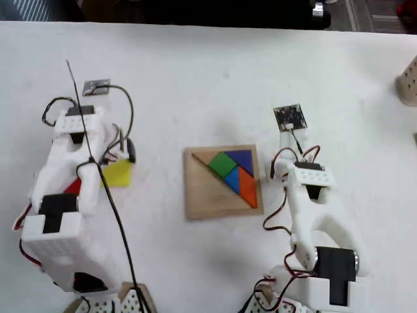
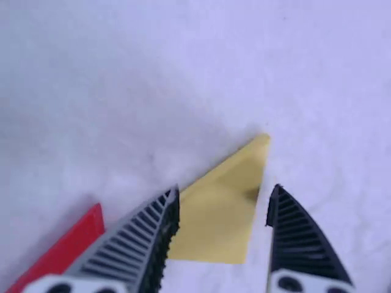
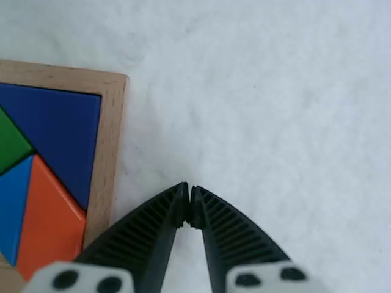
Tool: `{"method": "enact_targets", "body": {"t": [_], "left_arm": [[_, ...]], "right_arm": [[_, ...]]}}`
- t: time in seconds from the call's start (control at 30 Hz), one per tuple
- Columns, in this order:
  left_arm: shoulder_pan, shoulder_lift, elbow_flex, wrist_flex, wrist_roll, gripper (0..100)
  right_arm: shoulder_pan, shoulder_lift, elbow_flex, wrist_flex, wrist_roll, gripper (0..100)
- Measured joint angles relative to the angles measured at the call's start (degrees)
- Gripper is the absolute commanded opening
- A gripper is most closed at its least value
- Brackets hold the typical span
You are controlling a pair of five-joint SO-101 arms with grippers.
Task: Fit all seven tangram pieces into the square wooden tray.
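The square wooden tray (image 1: pixel 199 195) is seen mid-tabletop, with five pieces seated toward its one o'clock corner. A yellow piece (image 1: pixel 118 175) and a red piece (image 1: pixel 73 186) lie at its nine o'clock, unplaced. The left pincer (image 2: pixel 224 191) is held open astride the yellow piece. The right pincer (image 3: pixel 188 188) is closed, empty, at the tray's three o'clock. The white tabletop (image 1: pixel 195 85) is bordered by darkness at twelve o'clock.

Black cable (image 1: pixel 114 218) just beside yellow piece (image 1: pixel 120 175)

A yellow piece (image 2: pixel 223 220) and red piece (image 2: pixel 61 250) show against white table (image 2: pixel 183 73).
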Motion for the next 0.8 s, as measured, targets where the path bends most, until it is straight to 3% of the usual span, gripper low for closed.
{"method": "enact_targets", "body": {"t": [0.13, 0.23, 0.4, 0.63, 0.8], "left_arm": [[1.2, 0.0, 0.0, 0.3, 0.0, 25], [1.2, 0.0, 0.0, 0.3, -0.4, 34], [1.2, 0.0, 0.0, 4.7, -11.1, 48], [-1.8, -7.6, 2.9, 5.7, -21.0, 48], [-4.0, -18.2, 12.4, -1.2, -33.4, 48]], "right_arm": [[0.0, 0.0, 0.0, 0.0, 0.0, 1.8], [0.0, 0.0, 0.0, 0.0, 0.0, 1.8], [0.0, 0.0, 0.0, 0.0, 0.0, 1.8], [0.0, 0.0, 0.0, 0.0, 0.9, 1.8], [0.0, 0.0, 0.0, 0.0, 1.8, 1.8]]}}
